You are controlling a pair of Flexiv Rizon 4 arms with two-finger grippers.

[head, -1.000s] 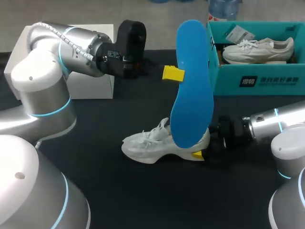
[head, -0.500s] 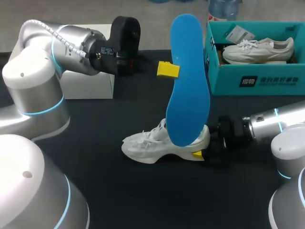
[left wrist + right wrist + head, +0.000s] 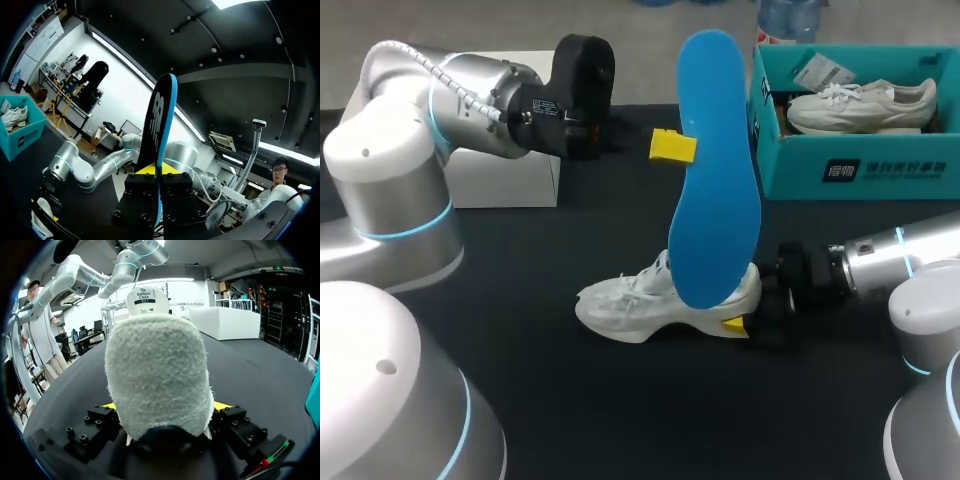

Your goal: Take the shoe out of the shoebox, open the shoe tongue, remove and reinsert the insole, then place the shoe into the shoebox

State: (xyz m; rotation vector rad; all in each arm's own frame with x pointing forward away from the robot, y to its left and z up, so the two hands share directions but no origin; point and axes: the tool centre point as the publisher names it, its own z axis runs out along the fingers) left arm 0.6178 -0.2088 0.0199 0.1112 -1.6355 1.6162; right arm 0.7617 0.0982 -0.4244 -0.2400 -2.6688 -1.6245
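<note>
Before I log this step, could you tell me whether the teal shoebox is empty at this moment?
No, the head view shows a white shoe lying inside the teal shoebox.

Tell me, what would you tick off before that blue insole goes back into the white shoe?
1. Grip on the blue insole: the left jaws are shut on its edge and hold it upright. Ok.
2. White shoe steadied: the right jaws are shut on its heel. Ok.
3. Insole lined up with the shoe's opening: in the head view its lower end overlaps the heel, but depth is unclear. Cannot tell.
4. Tongue pulled open: it is hidden behind the insole. Cannot tell.
5. Shoebox ready for afterwards: it is open on top, with another shoe inside. Ok.
</note>
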